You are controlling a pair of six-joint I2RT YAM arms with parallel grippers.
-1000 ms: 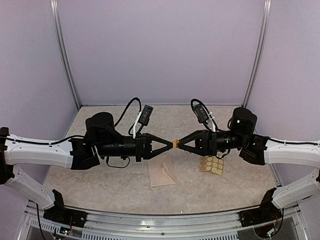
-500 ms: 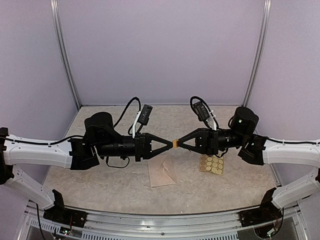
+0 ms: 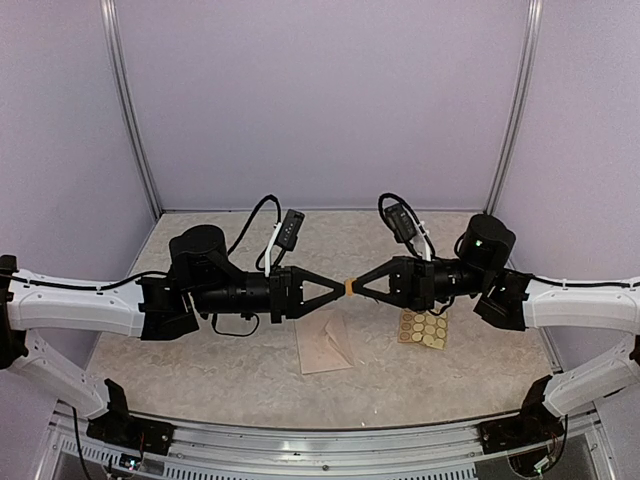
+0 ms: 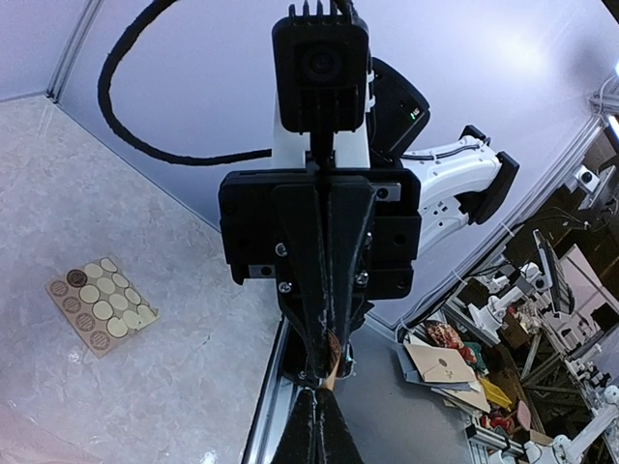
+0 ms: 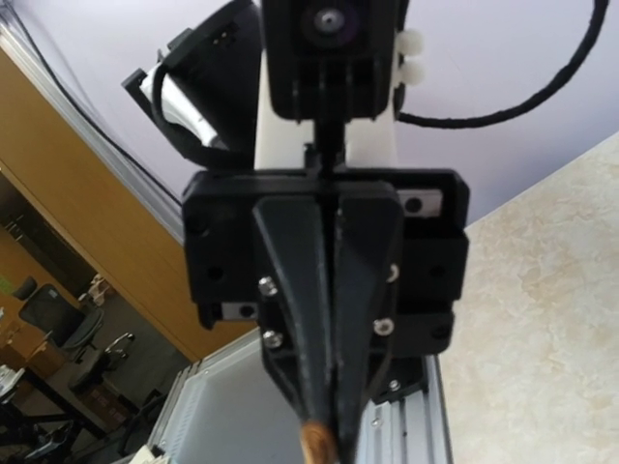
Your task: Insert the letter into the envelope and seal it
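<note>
Catches the left gripper (image 3: 340, 288) and the right gripper (image 3: 358, 287) nose to nose in mid-air above the table (image 3: 200, 365), arms reaching in level from either side. Shows both clenched tight on one small tan disc (image 3: 350, 287), pinched at the very tips where the black fingers meet. Confirms it from the left wrist: opposite fingers (image 4: 305, 261) pressed together with no gap, the disc (image 4: 330, 350) nipped at their end, just above that camera's own closed fingertips (image 4: 334, 449). Gives the same from the right wrist, with the facing fingers (image 5: 300, 309) shut and a sliver of the disc (image 5: 315, 443) at the bottom edge. Finds the envelope (image 3: 325, 346), pale cream-pink, lying flat on the table directly beneath the meeting point, touched by neither arm, a triangular fold showing on its face. Places a tan sheet of round stickers (image 3: 423, 328) near it to the right, under the right arm.
</note>
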